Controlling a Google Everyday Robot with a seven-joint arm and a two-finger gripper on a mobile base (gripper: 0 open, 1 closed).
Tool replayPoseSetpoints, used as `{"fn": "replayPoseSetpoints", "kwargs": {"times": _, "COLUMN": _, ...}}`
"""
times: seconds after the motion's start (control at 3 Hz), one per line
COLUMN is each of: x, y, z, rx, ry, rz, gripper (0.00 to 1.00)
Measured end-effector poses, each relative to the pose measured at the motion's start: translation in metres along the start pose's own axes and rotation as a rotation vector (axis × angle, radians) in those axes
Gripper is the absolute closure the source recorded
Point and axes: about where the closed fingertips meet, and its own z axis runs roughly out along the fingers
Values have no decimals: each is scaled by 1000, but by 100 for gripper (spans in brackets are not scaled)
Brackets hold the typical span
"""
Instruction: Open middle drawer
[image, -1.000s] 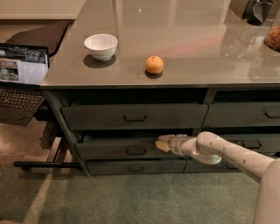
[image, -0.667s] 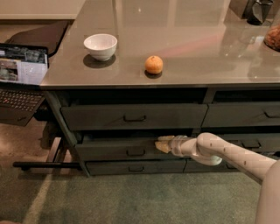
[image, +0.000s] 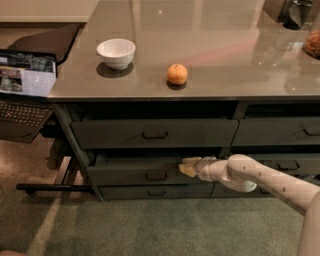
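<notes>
The middle drawer (image: 125, 175) is the second of three dark grey-green fronts under the counter, with a small loop handle (image: 156, 176) at its centre. It stands slightly pulled out, with a dark gap showing above its front. My gripper (image: 186, 168) reaches in from the right on a white arm (image: 250, 177). It sits at the drawer's top edge, just right of and above the handle. The taller top drawer (image: 110, 134) is above it and the slim bottom drawer (image: 125, 192) is below.
On the grey counter (image: 225, 60) stand a white bowl (image: 116, 52) and an orange (image: 177, 74). An open laptop (image: 25, 75) sits on a low stand at the left. More drawers (image: 280, 131) lie to the right. Green carpet (image: 150, 225) lies in front.
</notes>
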Motion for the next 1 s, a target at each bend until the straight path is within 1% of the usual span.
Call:
{"fn": "replayPoseSetpoints", "kwargs": {"times": 0.33, "x": -4, "y": 1, "z": -3, "rx": 0, "ry": 0, "rz": 0, "gripper": 75}}
{"fn": "replayPoseSetpoints", "kwargs": {"times": 0.67, "x": 7, "y": 7, "z": -4, "rx": -9, "ry": 9, "rz": 1, "gripper": 93}}
{"fn": "replayPoseSetpoints", "kwargs": {"times": 1.0, "x": 0, "y": 9, "z": -8, "rx": -10, "ry": 9, "rz": 1, "gripper": 100}}
